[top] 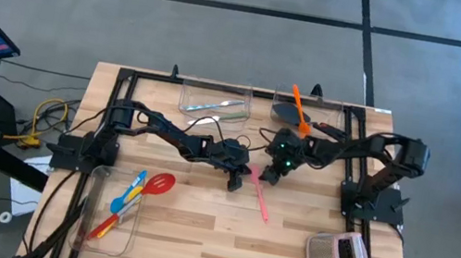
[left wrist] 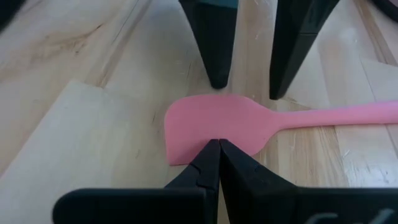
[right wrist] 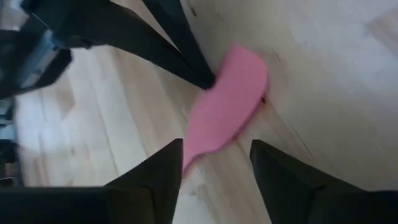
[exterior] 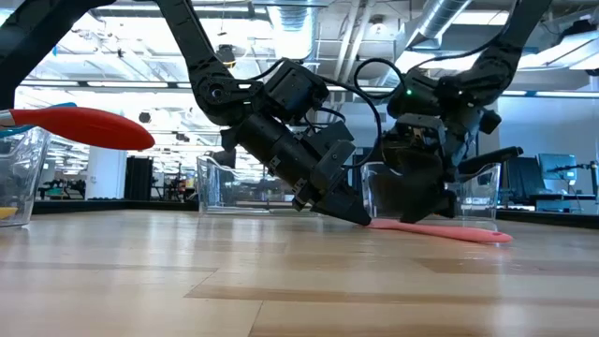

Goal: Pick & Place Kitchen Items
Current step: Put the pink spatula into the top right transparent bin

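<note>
A pink spatula point(top: 259, 195) lies flat on the table's middle, with its blade point(left wrist: 217, 121) toward the far side and its handle toward the near edge. My left gripper point(left wrist: 219, 144) is shut, with its tips at the blade's long side edge. It also shows in the high view point(top: 235, 179) and the low view point(exterior: 360, 217). My right gripper point(right wrist: 216, 152) is open just above the table. Its fingers stand on either side of the blade point(right wrist: 233, 93), and I see no touch. It hangs at mid-table in the high view point(top: 273, 169). My left gripper holds its shut fingertips point(left wrist: 208, 158) at the long side edge of the spatula's blade point(left wrist: 211, 132). The fingers slant down from the table's left point(exterior: 346, 208). The spatula lies flat on the wood, its handle point(exterior: 449, 231) stretched out on the table.
A clear bin point(top: 215, 98) at the far edge holds pale cutlery. The bin beside it point(top: 331, 116) holds a black turner and an orange spatula point(top: 299, 111). A near-left bin point(top: 98, 219) holds red, blue and yellow utensils. A grey mesh object point(top: 338, 257) lies near right.
</note>
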